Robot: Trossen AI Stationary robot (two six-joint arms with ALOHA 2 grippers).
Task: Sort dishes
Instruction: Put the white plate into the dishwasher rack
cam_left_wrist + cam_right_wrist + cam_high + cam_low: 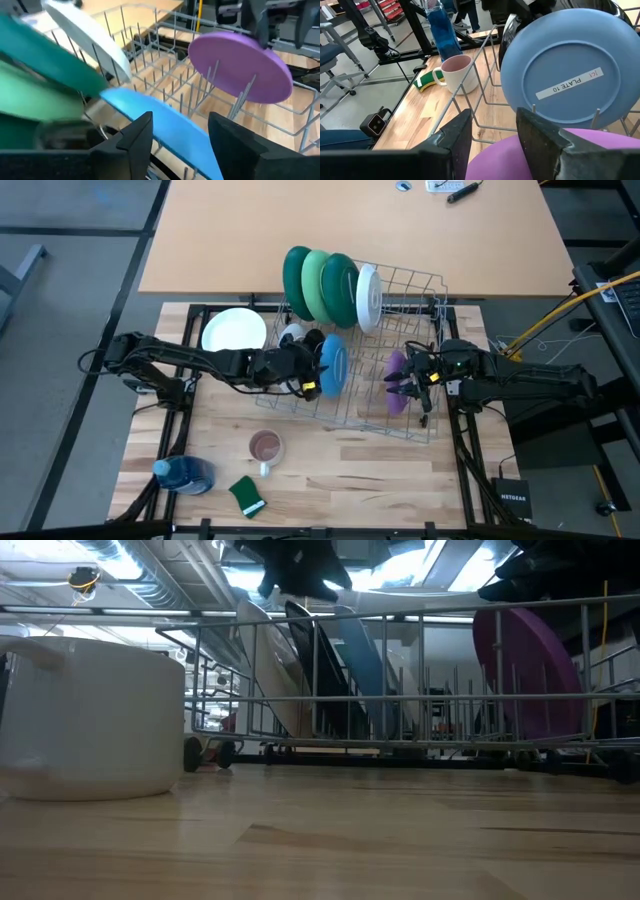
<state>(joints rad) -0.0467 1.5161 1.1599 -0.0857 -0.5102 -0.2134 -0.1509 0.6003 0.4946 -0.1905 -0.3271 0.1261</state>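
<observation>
**Bystanders on the table**

The wire rack point(420, 290) stands around and under both the left pincer point(318, 370) and the right pincer point(405, 375); a mug point(266, 447) with a brown inside sits on the wood just outside the rack, toward the front edge from the left pincer; farther that way lie a green sponge point(246, 496) and a blue bottle point(185, 474) on its side; a black box point(510, 500) sits off the table, to the right of the right pincer and nearer the front edge.

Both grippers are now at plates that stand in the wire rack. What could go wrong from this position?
1. The left gripper has its jaws open at the black plate; drawing back, a jaw may catch the rim and tip the plate.
2. The right gripper straddles the purple plate with open jaws, close to the rack wires; it may snag them.
3. The two arms face each other inside the rack and could collide.
</observation>
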